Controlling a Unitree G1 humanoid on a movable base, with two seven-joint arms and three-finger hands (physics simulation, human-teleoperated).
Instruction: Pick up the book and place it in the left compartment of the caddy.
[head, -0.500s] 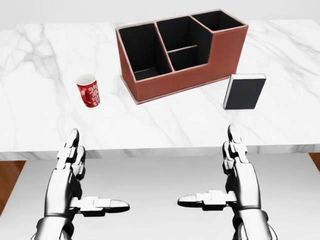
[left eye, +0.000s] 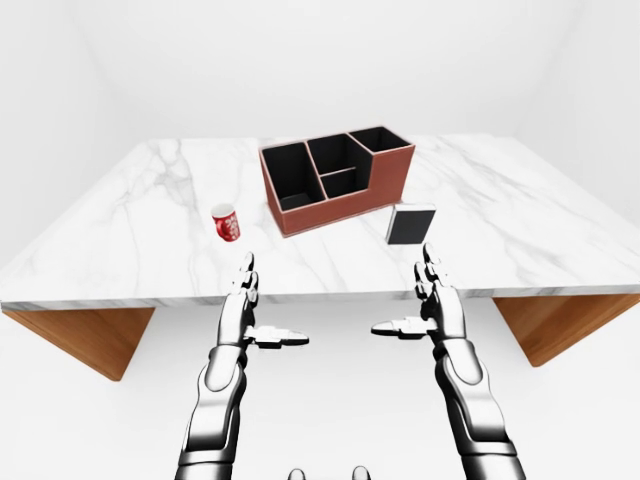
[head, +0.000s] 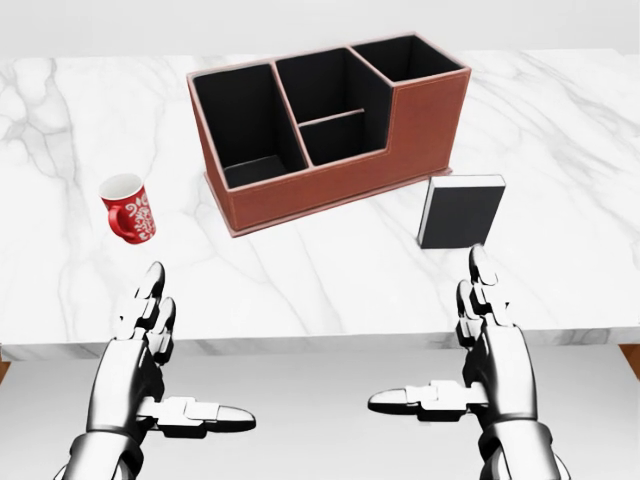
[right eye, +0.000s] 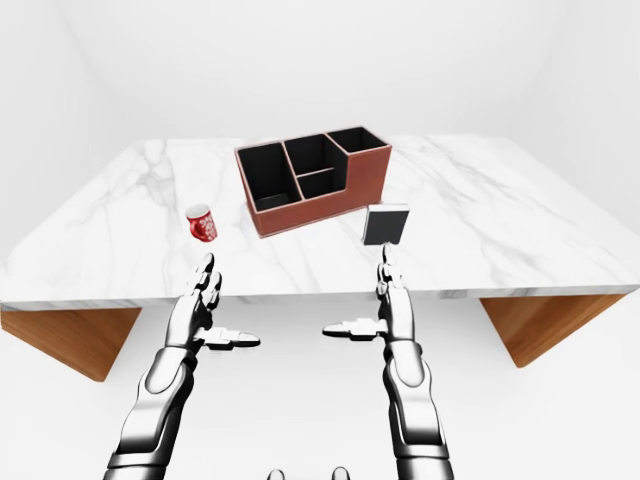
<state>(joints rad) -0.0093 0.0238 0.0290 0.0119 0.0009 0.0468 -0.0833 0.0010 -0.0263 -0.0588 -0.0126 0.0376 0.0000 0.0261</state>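
A black book (head: 460, 211) with white page edges stands upright on the marble table (head: 330, 270), just in front of the brown caddy's right end. The caddy has black compartments; its left compartment (head: 240, 120) holds nothing. My left hand (head: 165, 365) is open, at lower left, its fingers reaching up past the table edge. My right hand (head: 470, 350) is open, fingers up, thumb pointing left, just below the book and apart from it. Both hands hold nothing.
A red mug with white pattern (head: 128, 208) stands on the table left of the caddy. The table edge (head: 320, 345) runs across behind my fingers. Wooden table supports (left eye: 80, 335) show at both sides below.
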